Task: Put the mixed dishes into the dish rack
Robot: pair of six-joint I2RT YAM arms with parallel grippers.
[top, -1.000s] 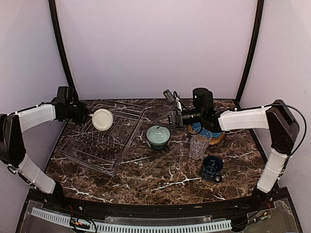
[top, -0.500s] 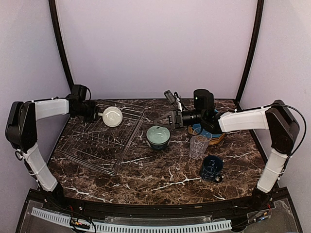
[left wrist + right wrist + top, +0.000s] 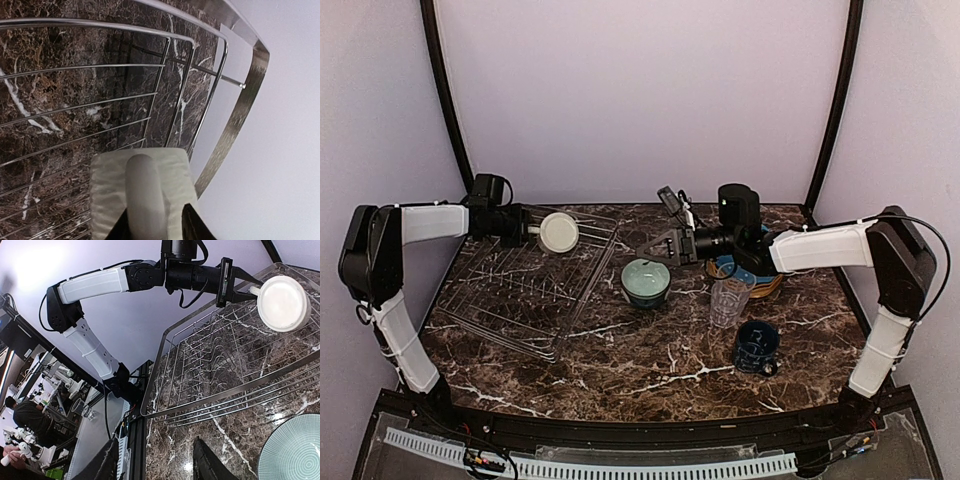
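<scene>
My left gripper (image 3: 527, 231) is shut on the handle of the cream mug (image 3: 558, 232), held upside down above the far part of the dish rack (image 3: 510, 310). In the left wrist view the mug (image 3: 107, 190) fills the space between my fingers over the rack's far rim (image 3: 235, 120). My right gripper (image 3: 650, 246) is open and empty above the pale-teal bowl (image 3: 645, 281). The clear ribbed glass (image 3: 729, 298), the dark blue mug (image 3: 756, 346) and the stacked plates (image 3: 768, 282) stand at the right. The right wrist view shows the cream mug (image 3: 282, 302), the rack (image 3: 210, 360) and the bowl (image 3: 295, 450).
The back wall stands just behind the rack's far rim. Two dark frame posts (image 3: 445, 90) rise at the back corners. The plates lie partly under my right arm (image 3: 820, 245).
My left gripper has carried the cream mug rightward and toward the back, over the rack's far part. The right arm has barely moved.
</scene>
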